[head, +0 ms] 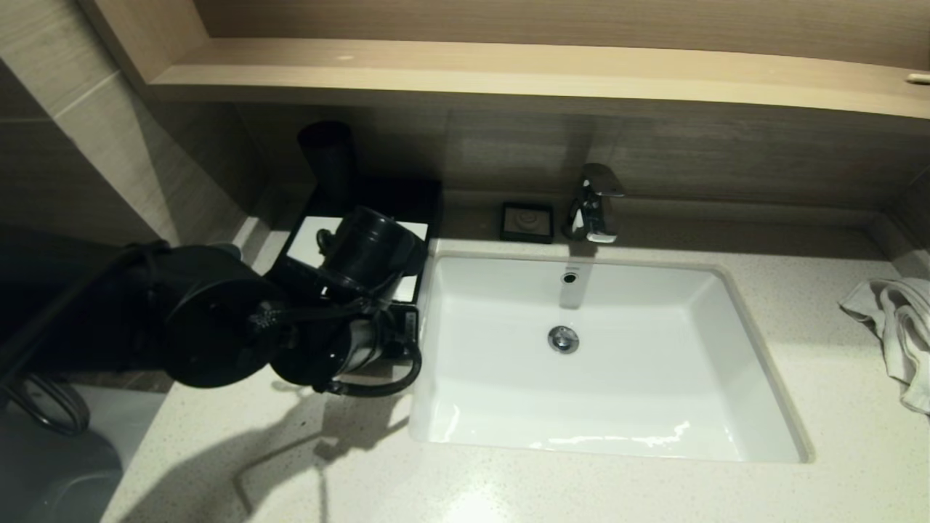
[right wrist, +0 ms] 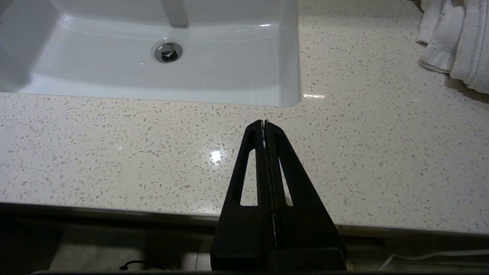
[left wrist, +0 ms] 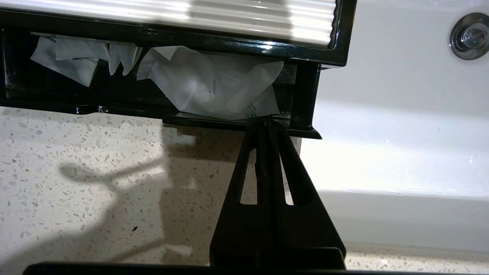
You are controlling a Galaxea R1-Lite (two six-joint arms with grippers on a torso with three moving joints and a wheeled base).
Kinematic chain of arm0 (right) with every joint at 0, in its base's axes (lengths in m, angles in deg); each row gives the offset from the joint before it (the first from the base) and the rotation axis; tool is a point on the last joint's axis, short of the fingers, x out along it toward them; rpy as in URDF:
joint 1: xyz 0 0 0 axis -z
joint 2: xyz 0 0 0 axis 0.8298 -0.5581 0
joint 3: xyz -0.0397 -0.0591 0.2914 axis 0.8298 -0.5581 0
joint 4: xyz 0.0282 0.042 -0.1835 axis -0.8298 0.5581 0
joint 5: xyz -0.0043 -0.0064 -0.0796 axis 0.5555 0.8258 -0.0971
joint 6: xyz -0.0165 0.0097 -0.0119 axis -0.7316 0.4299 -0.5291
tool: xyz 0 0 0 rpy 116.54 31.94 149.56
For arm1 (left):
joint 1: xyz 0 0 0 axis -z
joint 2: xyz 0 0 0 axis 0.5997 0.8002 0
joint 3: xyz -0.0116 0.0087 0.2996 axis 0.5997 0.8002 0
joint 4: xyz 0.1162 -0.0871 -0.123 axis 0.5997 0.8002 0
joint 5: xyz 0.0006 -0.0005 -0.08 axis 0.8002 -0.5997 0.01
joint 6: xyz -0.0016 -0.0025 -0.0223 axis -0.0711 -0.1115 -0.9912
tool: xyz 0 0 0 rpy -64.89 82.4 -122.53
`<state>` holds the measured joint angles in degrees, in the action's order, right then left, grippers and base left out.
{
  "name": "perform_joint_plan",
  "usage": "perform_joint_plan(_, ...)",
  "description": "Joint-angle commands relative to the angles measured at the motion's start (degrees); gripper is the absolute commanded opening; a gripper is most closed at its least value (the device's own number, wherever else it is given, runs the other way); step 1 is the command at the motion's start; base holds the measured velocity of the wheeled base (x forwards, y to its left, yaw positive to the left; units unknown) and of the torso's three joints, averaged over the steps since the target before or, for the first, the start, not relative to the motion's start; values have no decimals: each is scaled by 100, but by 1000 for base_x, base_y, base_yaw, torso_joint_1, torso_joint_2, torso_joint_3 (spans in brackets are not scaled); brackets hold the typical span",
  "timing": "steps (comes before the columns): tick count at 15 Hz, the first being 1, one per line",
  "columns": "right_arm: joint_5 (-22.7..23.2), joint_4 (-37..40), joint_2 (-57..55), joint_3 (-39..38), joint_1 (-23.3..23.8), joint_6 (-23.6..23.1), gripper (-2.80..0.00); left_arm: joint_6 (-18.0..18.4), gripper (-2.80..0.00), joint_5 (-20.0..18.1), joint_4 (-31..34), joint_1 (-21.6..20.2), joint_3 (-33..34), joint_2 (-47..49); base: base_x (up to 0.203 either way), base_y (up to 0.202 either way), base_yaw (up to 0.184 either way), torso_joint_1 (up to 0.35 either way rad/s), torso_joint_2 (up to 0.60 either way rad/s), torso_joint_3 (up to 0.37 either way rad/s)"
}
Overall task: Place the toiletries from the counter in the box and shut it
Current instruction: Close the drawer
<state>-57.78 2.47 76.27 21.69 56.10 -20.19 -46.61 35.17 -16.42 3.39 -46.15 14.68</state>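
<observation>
left end effector (left wrist: 266, 121) fully closed, empty, tips at the partly open drawer front of the low black box with white top panel (left wrist: 328, 46). white sachets (left wrist: 214, 88) lie in the drawer just beyond. right end effector (right wrist: 264, 123) closed, empty, above the pale speckled stone worktop (right wrist: 114, 152).

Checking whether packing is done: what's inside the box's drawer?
Crumpled white sachets lie in the open drawer of the box, near the shut left gripper. The box's top hides the drawer's back.

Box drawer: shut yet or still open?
Still open. The box drawer sticks out, white sachets visible inside; the shut left gripper is at its front edge.
</observation>
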Motion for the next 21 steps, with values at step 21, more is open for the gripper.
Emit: perform_joint_plan(21,4,0,0,0,-2,-3,-280,-7,-280,71,-242,-192,-208,255,0,0,0,0,0,0)
